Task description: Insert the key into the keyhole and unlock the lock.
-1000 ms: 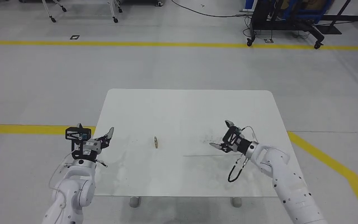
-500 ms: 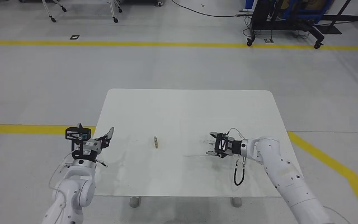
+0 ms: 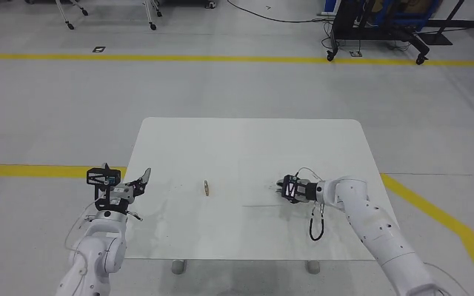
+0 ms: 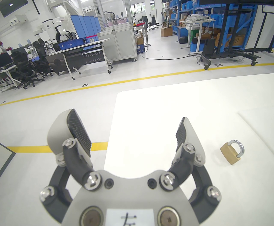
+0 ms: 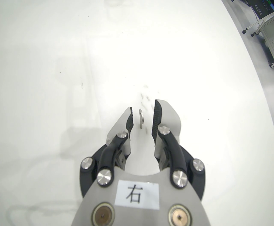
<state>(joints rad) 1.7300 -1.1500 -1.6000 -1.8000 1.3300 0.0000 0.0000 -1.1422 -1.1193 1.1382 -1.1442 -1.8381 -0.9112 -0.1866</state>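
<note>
Key (image 5: pixel 140 119) ungripped, right gripper (image 5: pixel 143 108) parted around it

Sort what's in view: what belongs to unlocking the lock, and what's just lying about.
Belongs to the job:
key, on the table inside the open right gripper
brass padlock, farther along the table
left gripper, open

Just lying about:
black wheeled stand behind the table
office chairs
blue shelves
</note>
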